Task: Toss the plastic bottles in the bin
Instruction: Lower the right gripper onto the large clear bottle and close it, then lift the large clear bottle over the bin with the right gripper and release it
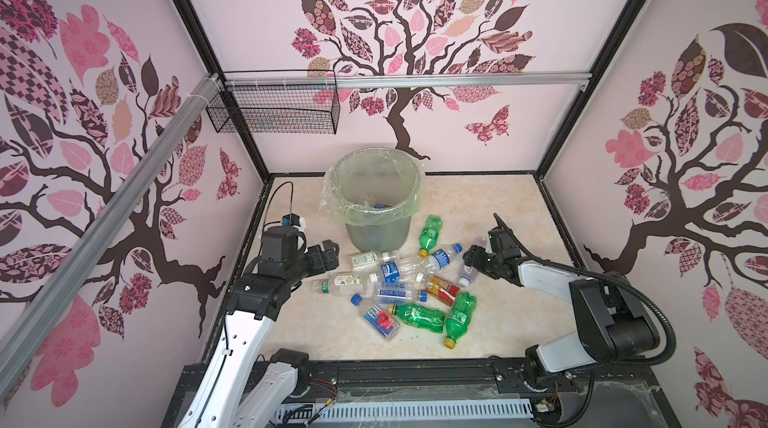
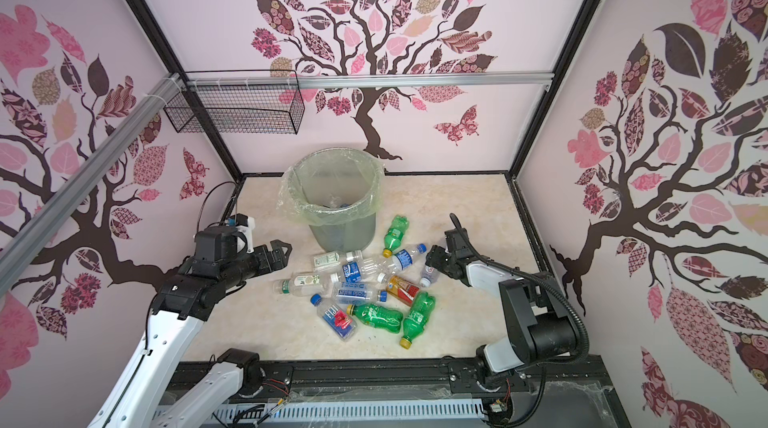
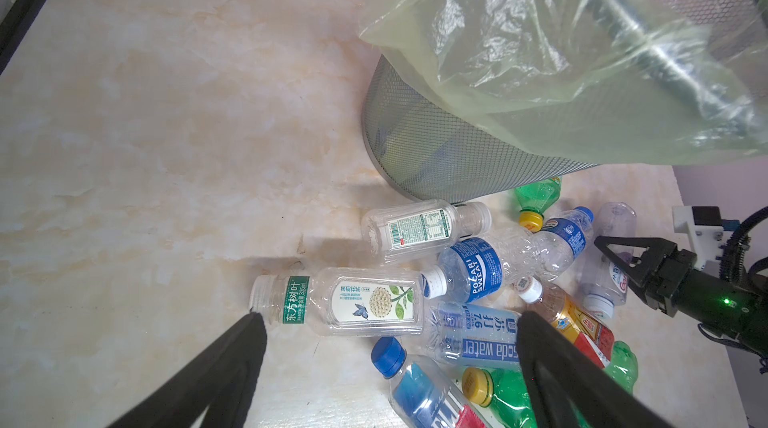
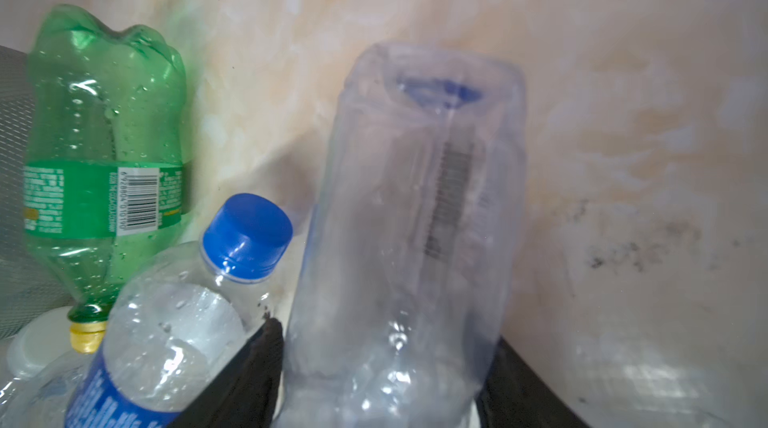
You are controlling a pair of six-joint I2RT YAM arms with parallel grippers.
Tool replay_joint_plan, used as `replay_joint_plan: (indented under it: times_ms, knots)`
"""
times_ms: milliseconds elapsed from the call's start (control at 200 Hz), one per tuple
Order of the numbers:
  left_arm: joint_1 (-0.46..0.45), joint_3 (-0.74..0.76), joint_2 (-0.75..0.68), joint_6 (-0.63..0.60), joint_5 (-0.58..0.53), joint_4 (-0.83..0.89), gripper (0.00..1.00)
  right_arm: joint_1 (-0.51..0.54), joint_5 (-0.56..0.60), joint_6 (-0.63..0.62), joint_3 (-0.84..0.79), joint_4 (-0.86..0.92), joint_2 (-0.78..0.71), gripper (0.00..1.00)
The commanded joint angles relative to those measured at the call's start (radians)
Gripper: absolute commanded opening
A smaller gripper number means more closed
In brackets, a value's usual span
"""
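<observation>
Clear bottle [image 4: 407,205] inside right claw [image 4: 384,336]

Legible labels: "POCARI SWEAT" on blue-labelled bottle [image 3: 473,270]; "soda water" on pale-blue bottle [image 3: 478,338]; "FIJI" on blue-capped bottle [image 1: 376,318].

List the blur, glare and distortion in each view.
Right wrist view: the near clear bottle is soft and smeared, while the green bottle is sharper. Left wrist view: the labels are crisp, with white glare streaks on the bin liner. Both top views: even light, faint shadows, and wide-angle splay in the walls.
</observation>
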State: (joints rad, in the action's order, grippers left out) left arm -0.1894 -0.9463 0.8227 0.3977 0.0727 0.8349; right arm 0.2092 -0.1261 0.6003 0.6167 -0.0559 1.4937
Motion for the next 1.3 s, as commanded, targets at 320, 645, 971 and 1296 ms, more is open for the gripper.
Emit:
replay_joint_plan:
  times_ms: [320, 645, 971, 1296]
  knots:
    - [0.004, 0.057, -0.021, -0.035, -0.021, -0.042, 0.98, -0.014, 0.064, -0.073, 0.032, 0.085, -0.029, 0.5]
    - [0.005, 0.06, -0.01, -0.043, -0.023, -0.053, 0.98, -0.016, 0.089, -0.187, 0.143, 0.24, -0.213, 0.5]
    - [0.005, 0.069, -0.016, -0.046, -0.028, -0.068, 0.98, -0.016, -0.205, -0.264, 0.219, 0.162, -0.415, 0.49]
    - [0.006, 0.072, -0.031, -0.046, -0.048, -0.06, 0.98, -0.016, -0.516, -0.255, 0.258, 0.019, -0.53, 0.51]
